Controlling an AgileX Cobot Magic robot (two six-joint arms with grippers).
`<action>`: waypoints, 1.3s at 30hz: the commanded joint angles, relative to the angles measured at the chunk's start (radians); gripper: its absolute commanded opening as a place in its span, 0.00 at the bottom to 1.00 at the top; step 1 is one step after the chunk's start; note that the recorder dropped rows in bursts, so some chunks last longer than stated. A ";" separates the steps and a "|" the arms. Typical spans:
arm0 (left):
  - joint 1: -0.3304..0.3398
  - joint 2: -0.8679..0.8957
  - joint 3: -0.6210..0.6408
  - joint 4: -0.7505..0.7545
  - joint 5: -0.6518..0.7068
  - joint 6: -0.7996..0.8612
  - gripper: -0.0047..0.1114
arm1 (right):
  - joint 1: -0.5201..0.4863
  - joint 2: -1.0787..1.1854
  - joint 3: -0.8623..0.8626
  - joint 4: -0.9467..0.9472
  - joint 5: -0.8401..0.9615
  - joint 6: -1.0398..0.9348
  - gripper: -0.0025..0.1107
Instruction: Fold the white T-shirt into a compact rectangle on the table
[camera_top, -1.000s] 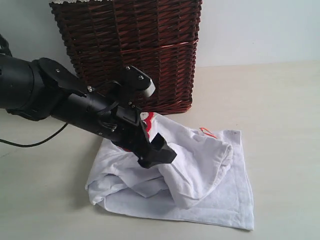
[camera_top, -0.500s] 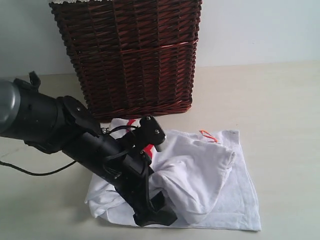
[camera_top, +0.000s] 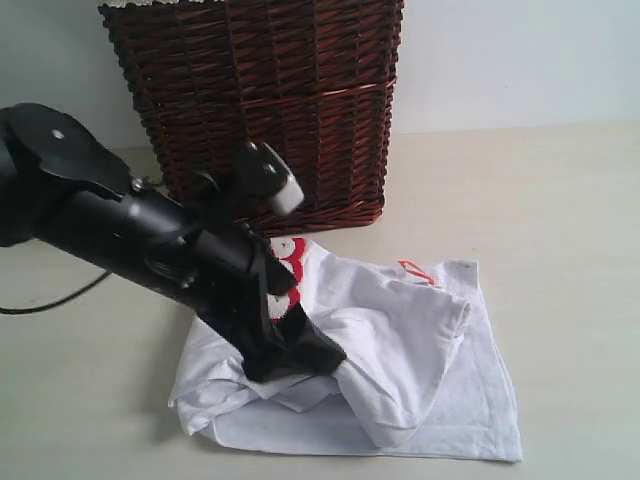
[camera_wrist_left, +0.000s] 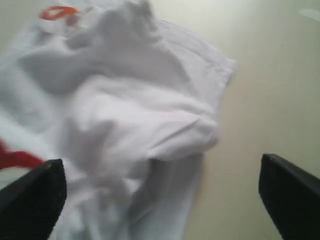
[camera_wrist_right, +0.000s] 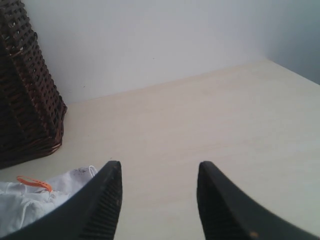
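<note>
1. The left gripper (camera_wrist_left: 160, 200) stood wide open over the crumpled shirt (camera_top: 400, 340), gripping nothing; the right gripper (camera_wrist_right: 160, 200), partly open, held nothing above the bench (camera_wrist_right: 200, 115).
2. The left arm (camera_top: 120, 220) hid the shirt's left side and part of its red lettering (camera_top: 290, 255).
3. The right gripper showed only in its wrist view; the exterior view showed the shirt lying just on the near side of the basket (camera_top: 270, 100).
</note>
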 joint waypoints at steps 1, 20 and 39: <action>0.049 -0.209 0.047 0.191 -0.326 -0.207 0.80 | 0.003 -0.005 0.005 0.000 -0.012 -0.008 0.43; 0.548 -0.962 0.145 0.380 0.013 -0.919 0.14 | 0.003 -0.005 0.005 0.000 -0.012 -0.008 0.43; 0.605 -1.119 0.584 0.328 -0.362 -0.707 0.14 | 0.003 -0.005 0.005 0.000 -0.012 -0.008 0.43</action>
